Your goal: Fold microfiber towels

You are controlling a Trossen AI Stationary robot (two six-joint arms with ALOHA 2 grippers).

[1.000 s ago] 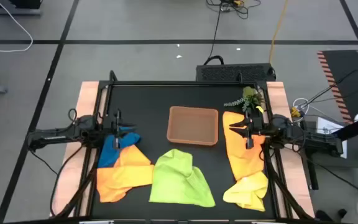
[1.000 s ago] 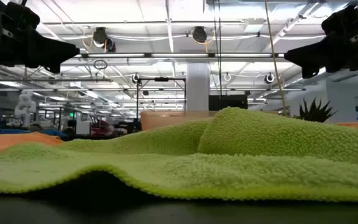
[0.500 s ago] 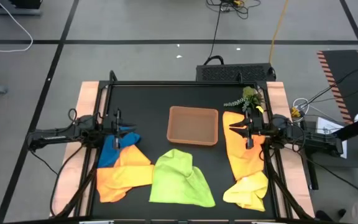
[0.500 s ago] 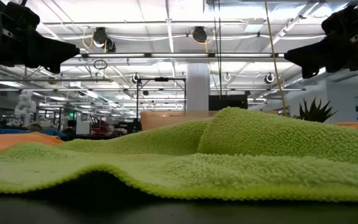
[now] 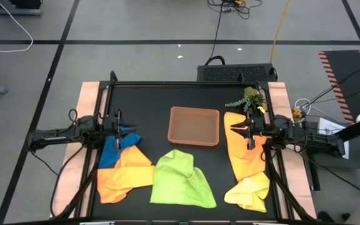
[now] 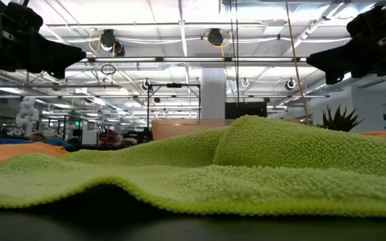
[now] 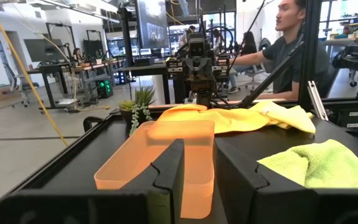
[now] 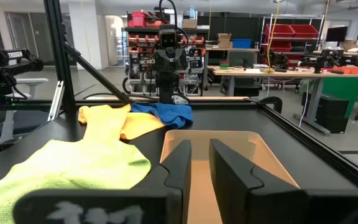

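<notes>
Several microfiber towels lie crumpled on the black table: a blue one [image 5: 110, 150] under an orange one [image 5: 122, 175] at the near left, a lime green one [image 5: 180, 179] in the near middle, and a second orange one [image 5: 242, 150] with a yellow one [image 5: 249, 191] at the right. My left gripper [image 5: 119, 129] hovers over the blue towel. My right gripper [image 5: 249, 131] hovers over the right orange towel. Both point level toward the table's middle. Each stands open by a narrow gap, with nothing between the fingers [image 7: 199, 146] [image 8: 201, 146].
A shallow brown tray [image 5: 194, 126] stands in the middle, between the two grippers. A green plant sprig [image 5: 249, 99] lies at the far right. A black frame rail [image 5: 180, 84] borders the table. A person [image 7: 284, 37] sits beyond the table's right side.
</notes>
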